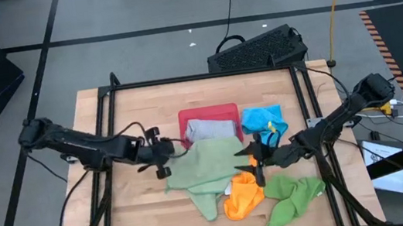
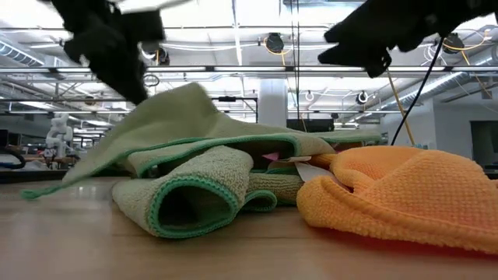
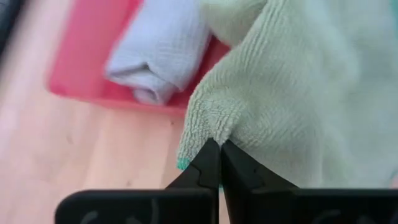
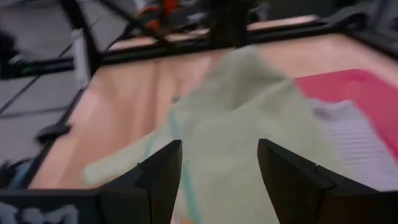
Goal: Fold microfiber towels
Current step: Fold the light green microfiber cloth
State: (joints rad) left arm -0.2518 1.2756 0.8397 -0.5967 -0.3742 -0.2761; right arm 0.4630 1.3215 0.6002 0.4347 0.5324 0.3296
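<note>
Now, left gripper [image 3: 217,146]: clamped tight on the edge of the sage green towel [image 1: 207,167] — cloth bunched at the fingertips, a teal hem showing just beside them; towards the table's middle in the high view, left of the cloths.
Right gripper [image 4: 219,163]: fingers half open, nothing between them; poised over the sage green towel's right side, near the orange towel [image 1: 243,195].
Sage green towel: spread across the middle of the table [image 1: 136,207], left edge lifted where pinched; part of it rolled into a loop with a green hem at the front in the low view.
Grey-blue towel [image 1: 210,130]: rolled up, lying in the red tray [image 1: 209,113] — just behind the sage green towel.
Bright blue towel [image 1: 263,120]: crumpled, just right of the tray.
Orange towel: bunched at the front, touching the sage green towel.
Bright green towel [image 1: 294,197]: crumpled at the front right, beside the orange one.
Table: light wood, framed by dark rails.
</note>
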